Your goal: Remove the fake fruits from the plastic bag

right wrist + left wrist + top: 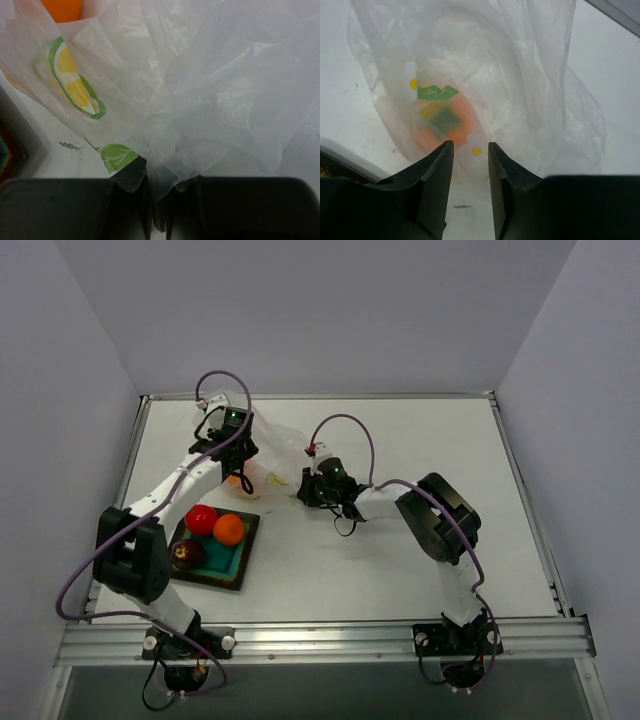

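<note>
The clear plastic bag (275,455) lies crumpled between my two grippers. One orange fruit with a green calyx (447,120) is still inside it, seen through the film. It also shows in the top view (240,480) and in the right wrist view (61,9). My left gripper (470,150) is open, just short of the bag and that fruit. My right gripper (159,175) is shut on a bunched fold of the bag (200,100). A red fruit (201,519), an orange fruit (230,529) and a dark maroon fruit (187,554) sit in the teal dish (237,562).
The teal dish with dark rim stands at the near left, beside my left arm. A small dark mark (462,206) is on the white table under my left gripper. Grey walls close in the table on three sides.
</note>
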Tool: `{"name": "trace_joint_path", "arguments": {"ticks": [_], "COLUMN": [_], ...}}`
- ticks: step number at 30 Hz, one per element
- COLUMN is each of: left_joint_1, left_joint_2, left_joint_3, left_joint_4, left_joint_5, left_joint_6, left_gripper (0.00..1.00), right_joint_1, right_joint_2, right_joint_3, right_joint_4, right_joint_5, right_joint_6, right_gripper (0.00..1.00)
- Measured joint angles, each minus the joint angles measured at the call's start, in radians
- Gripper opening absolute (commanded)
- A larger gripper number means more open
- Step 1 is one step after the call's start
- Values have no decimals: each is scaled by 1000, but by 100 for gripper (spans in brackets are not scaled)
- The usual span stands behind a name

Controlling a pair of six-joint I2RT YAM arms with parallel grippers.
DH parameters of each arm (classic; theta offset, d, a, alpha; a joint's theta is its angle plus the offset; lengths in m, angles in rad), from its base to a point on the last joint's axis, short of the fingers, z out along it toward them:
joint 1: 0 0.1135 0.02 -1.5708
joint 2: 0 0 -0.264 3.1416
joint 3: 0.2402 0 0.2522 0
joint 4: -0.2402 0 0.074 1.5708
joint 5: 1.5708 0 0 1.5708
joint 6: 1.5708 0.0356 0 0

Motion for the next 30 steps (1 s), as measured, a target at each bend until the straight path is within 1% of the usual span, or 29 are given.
{"name": "trace_joint_path", "arguments": {"ticks": [5,9,10,16,19,20,24,27,30], "left_joint_1": [2,5,6,42,61,65,73,72,71], "left_joint_2": [232,332,346,399,410,410,396,383,381], "left_joint_3": [191,276,283,287,285,282,231,177,158], "left_joint_4": [-2,-12,-17,-68,-84,-85,-74,-70,-68], "left_joint_5": [-8,-37,-47,-85,-89,-88,-82,-70,-54], "left_joint_6": [47,85,93,147,159,163,174,176,177], "left_gripper": [29,30,33,42,50,57,71,75,76], "right_joint_1": [0,0,0,0,0,0,0,0,0], "right_joint_2": [0,0,0,0,0,0,0,0,0], "right_joint_3": [0,0,0,0,0,0,0,0,0], "right_joint_4": [0,0,0,0,0,0,0,0,0], "right_joint_5": [0,0,0,0,0,0,0,-1,-2], "right_joint_6": [1,1,1,1,1,1,1,1,0], "right_gripper": [6,6,6,6,6,6,6,6,6]}}
